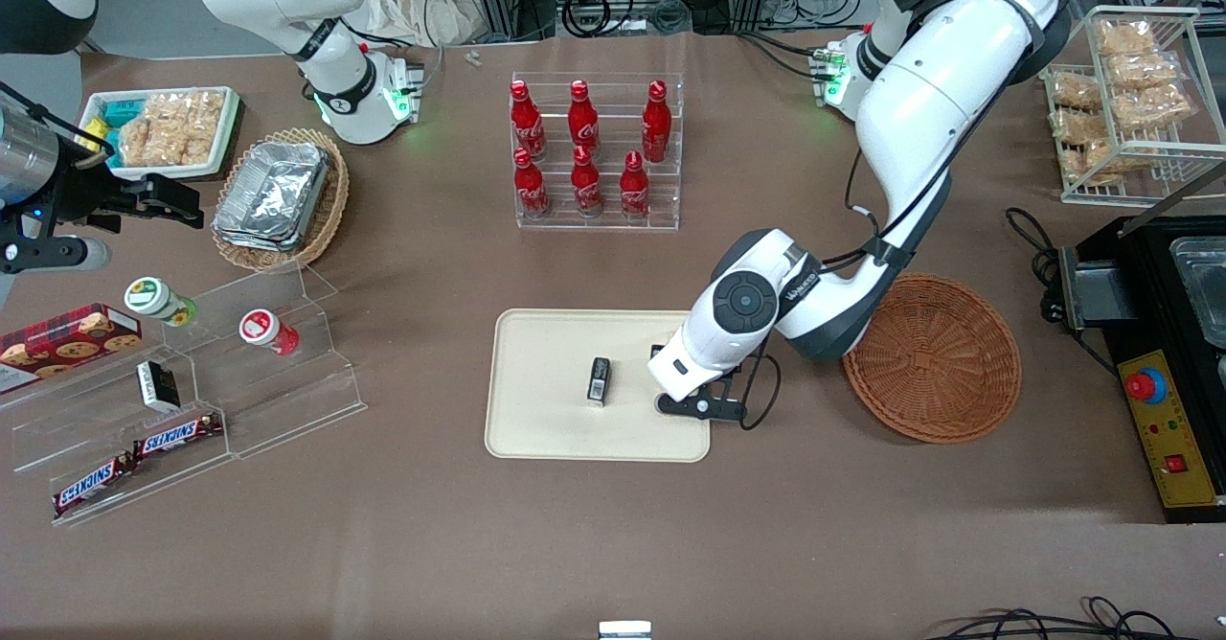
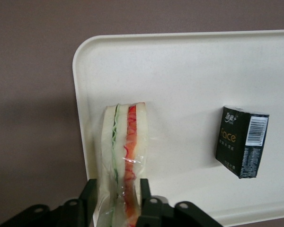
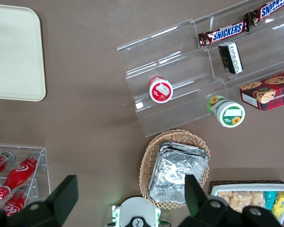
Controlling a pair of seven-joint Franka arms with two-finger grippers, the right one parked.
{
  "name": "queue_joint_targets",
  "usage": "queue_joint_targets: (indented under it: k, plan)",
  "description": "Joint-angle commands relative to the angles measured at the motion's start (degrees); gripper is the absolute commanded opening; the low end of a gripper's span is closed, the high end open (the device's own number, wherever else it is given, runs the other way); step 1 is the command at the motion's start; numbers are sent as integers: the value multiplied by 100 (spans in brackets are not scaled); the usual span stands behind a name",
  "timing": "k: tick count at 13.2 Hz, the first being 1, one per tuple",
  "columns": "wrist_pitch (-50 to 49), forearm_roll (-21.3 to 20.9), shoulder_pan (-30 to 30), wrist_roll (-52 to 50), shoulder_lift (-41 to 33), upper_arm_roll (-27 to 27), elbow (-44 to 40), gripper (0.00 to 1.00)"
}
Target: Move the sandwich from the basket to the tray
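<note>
Gripper [image 2: 117, 198]: opening around the sandwich [image 2: 122, 156], one black finger on each bread face, letting go of the wedge at one end. In the front view the wrist hides the sandwich; the gripper sits over the tray's end nearest the basket.

Sandwich: clear-wrapped wedge, on edge so the green and orange-red filling faces the wrist camera. It lies just inside the tray's rim, about midway along a short end. Whether its underside touches the tray surface or hangs just above it cannot be told.

Tray [image 1: 546, 420]: cream, rectangular, low rim. Landmark for all that follows.

Dark box [image 1: 599, 379]: small black carton with a barcode, standing on the tray near its middle, well apart from the sandwich.

Basket [image 1: 934, 362]: round, reddish-brown wicker, just beside the tray toward the working arm's end of the table. No sandwich shows in it.

Bottle rack [image 1: 596, 151]: clear stand of red bottles, farther from the front camera than the tray.

Step in hand: placement; carrying looks finished and the wedge is over its target.

Next move calls for: spreading the fingers the rest of the way, then lifting straight up without dragging the wrapper or nudging the dark box.
</note>
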State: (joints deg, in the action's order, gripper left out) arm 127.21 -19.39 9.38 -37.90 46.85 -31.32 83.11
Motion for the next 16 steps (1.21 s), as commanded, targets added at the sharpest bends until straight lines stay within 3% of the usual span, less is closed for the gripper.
queue_joint_targets:
  k: [1,4,8,13,16]
  plan:
    - [-3,-21,81,-183,9,56,-146,99]
    - [-519,-12,11,-166,-280,39,-155,99]
    - [-1828,40,-322,228,-1263,4,-111,99]
    - [-3323,830,-1147,1853,-2485,21,-120,99]
    - [-3913,840,-1605,1874,-2961,48,-137,99]
